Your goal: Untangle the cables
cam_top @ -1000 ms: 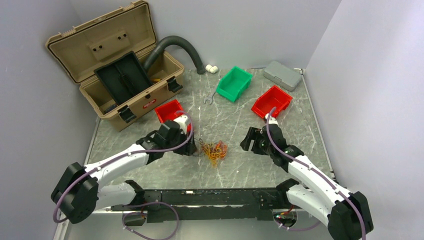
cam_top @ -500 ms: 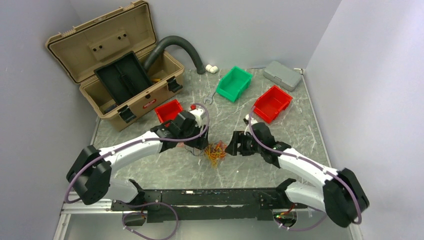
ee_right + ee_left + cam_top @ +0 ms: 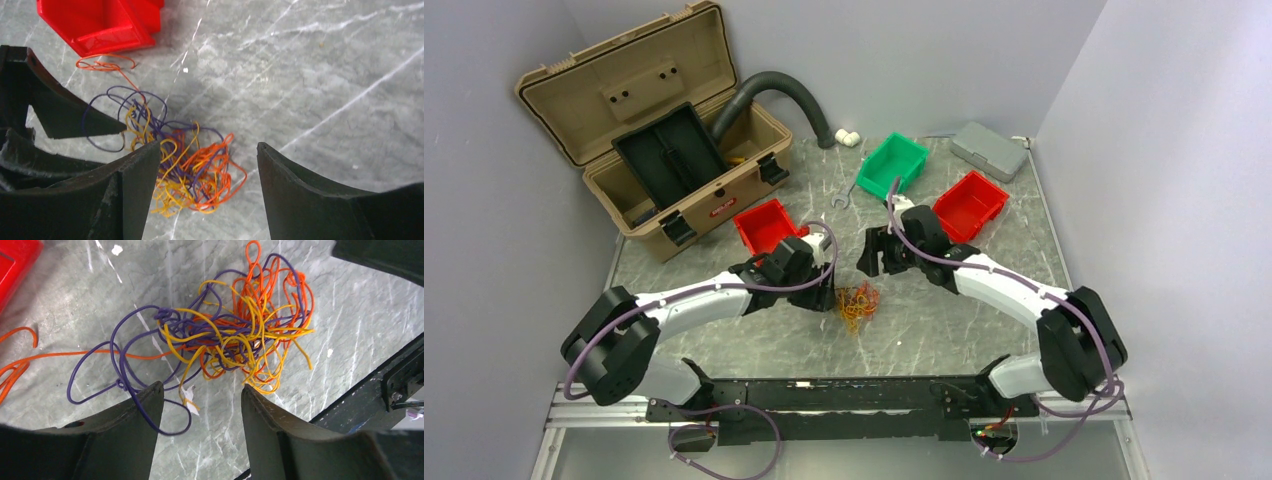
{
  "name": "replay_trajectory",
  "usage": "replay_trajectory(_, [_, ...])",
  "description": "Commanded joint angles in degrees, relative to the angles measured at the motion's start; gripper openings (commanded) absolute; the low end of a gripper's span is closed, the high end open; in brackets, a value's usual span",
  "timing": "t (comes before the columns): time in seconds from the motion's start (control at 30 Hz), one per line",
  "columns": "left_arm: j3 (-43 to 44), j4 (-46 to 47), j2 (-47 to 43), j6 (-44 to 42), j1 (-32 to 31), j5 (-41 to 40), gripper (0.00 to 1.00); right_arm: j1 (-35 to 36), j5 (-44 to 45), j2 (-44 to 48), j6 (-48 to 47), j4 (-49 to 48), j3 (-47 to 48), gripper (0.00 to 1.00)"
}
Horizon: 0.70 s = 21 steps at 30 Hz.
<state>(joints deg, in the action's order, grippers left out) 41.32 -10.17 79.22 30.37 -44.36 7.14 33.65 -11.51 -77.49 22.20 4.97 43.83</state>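
Note:
The cables (image 3: 857, 303) are a fist-sized tangle of orange, yellow and purple wires lying on the marble table. In the left wrist view the tangle (image 3: 240, 330) lies just ahead of my open left gripper (image 3: 202, 390); a loose purple loop crosses its left finger (image 3: 142, 412). An orange strand (image 3: 20, 365) trails off to the left. My left gripper (image 3: 826, 293) sits at the tangle's left edge. My right gripper (image 3: 871, 256) hovers open above the tangle's far side. In the right wrist view the tangle (image 3: 192, 170) shows between its fingers, below the gripper (image 3: 208, 150).
A red bin (image 3: 762, 222) stands just behind the left gripper; it also shows in the right wrist view (image 3: 100, 20). A green bin (image 3: 892, 165), another red bin (image 3: 969, 205), a grey box (image 3: 989, 150), a metal wrench (image 3: 842, 203), an open tan toolbox (image 3: 654, 130) and a dark hose (image 3: 784, 92) are further back.
My right arm has swung left and farther back, from right of the tangle to behind it. My left gripper has moved right, up to the tangle's left edge. The tangle has not moved.

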Motion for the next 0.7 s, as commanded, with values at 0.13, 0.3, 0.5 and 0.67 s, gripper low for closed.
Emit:
replay_trajectory(0.13, [-0.4, 8.02, 2.53, 4.32, -0.19, 2.3, 0.62, 0.1, -6.55, -12.03, -5.37, -0.17, 7.96, 0.71])
replay_trajectory(0.3, [-1.25, 13.69, 5.97, 6.18, 0.39, 3.62, 0.61, 0.08, -11.68, -14.05, -2.68, -4.52, 2.09, 0.69])
replay_trajectory(0.5, [1.44, 14.1, 10.54, 4.16, 0.61, 3.87, 0.31, 0.14, -17.96, -11.36, 0.78, -11.68, -7.3, 0.59])
replay_trajectory(0.67, [2.89, 12.13, 11.21, 2.08, 0.67, 2.63, 0.0, 0.02, -15.68, -10.34, 0.69, -9.01, -8.96, 0.14])
